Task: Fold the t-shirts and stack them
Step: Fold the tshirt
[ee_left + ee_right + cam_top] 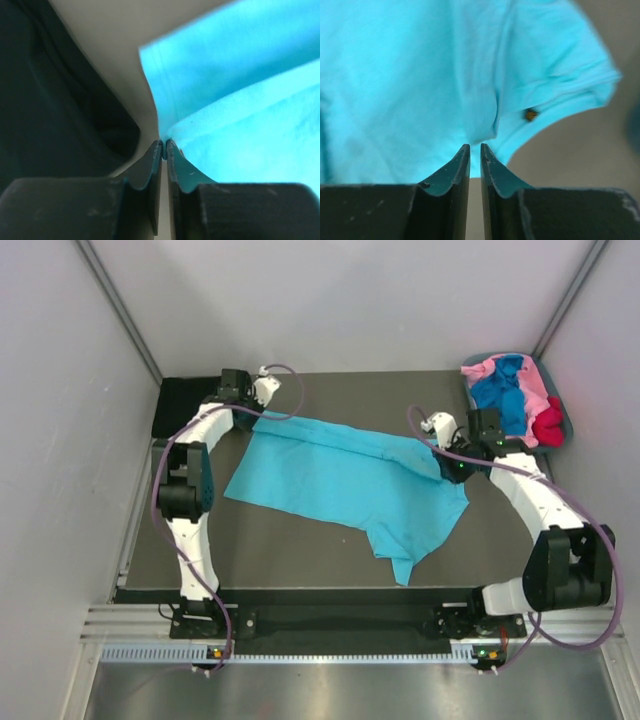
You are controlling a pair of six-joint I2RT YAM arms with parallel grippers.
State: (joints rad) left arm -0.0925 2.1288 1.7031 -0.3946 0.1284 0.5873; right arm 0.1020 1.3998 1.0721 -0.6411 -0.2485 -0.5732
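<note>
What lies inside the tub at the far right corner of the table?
A pink shirt, a blue shirt and a red shirt lie bunched inside the tub. They cover its floor, so anything beneath them cannot be seen.

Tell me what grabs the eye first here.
A bright turquoise t-shirt lies spread across the middle of the dark table, its far edge pinched by the left end effector. At the far right, a tub holds pink, blue and red shirts.
</note>
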